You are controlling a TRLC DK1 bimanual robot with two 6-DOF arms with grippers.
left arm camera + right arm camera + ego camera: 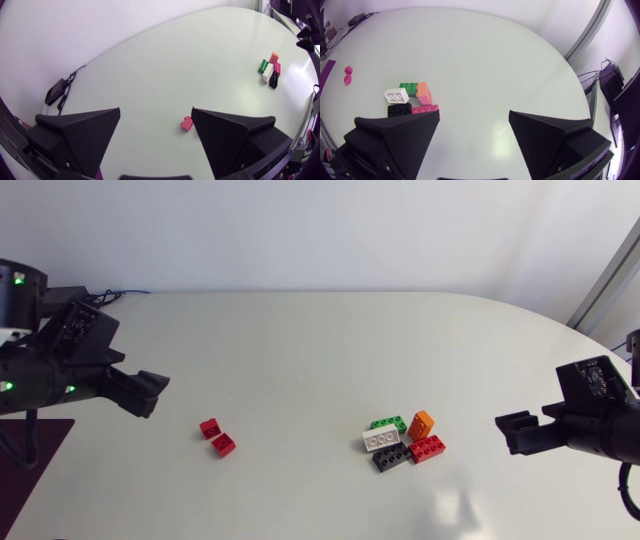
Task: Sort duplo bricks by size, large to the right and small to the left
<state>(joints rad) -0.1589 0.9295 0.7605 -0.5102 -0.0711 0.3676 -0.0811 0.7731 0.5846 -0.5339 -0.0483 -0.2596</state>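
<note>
Left gripper (155, 392) and right gripper (505, 432) hang agape, empty. Small red bricks (216, 437) lie left, large bricks (405, 442) right; sorting appears complete, needing only verification.

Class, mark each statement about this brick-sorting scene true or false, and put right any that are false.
1. Two small red bricks lie by themselves, away from the other bricks. True.
2. The right gripper holds the orange brick. False: it is open and empty; the orange brick sits beside the green brick.
3. The white brick lies between the green brick and the black brick. True.
4. The left gripper is shut. False: it is open, with nothing in it.
</note>
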